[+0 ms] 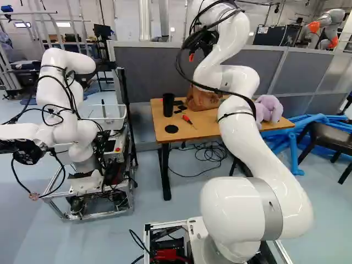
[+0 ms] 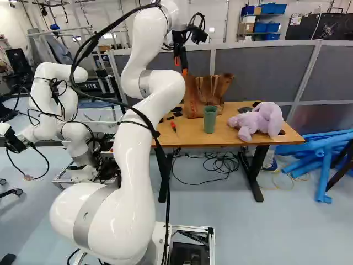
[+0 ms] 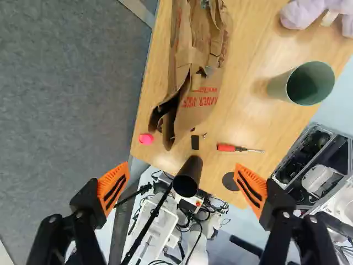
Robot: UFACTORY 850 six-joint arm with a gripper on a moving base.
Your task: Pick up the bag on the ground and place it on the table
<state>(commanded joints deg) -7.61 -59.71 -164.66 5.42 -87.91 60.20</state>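
"How does the bag (image 3: 199, 110) look?"
"Brown paper, deeply creased, red lettering on its side, standing on the counter (image 3: 242, 124) near the green cup (image 2: 210, 120)."
"And the hand (image 2: 181, 66)?"
"Raised clear of it, orange-padded fingers spread well apart."

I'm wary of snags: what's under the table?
Looped black cables lie on the floor between the table legs. My arm covers part of this space in the left base view; anything beneath the loops is hidden.

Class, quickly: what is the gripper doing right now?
Gripper: open, holding nothing; its orange pads stand wide apart above the table.
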